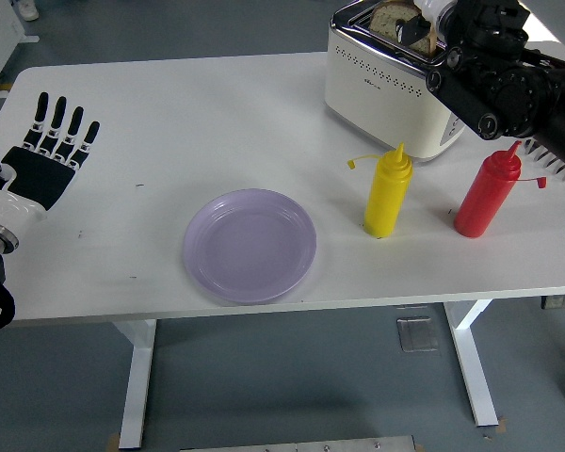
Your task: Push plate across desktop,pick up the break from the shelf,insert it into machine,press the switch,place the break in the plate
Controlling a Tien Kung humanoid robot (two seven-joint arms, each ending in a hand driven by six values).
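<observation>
Right hand (471, 33) apparently pinches bread (395, 19) above glossy boxy toaster (386, 89).

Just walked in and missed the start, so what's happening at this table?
The robot's right hand is up at the toaster in the far right corner, where a slice of bread sticks up from the slot; whether it grips the slice is unclear. The left hand is held open above the table at the left. The purple plate sits empty near the front edge, beside yellow and red squeeze bottles.
</observation>
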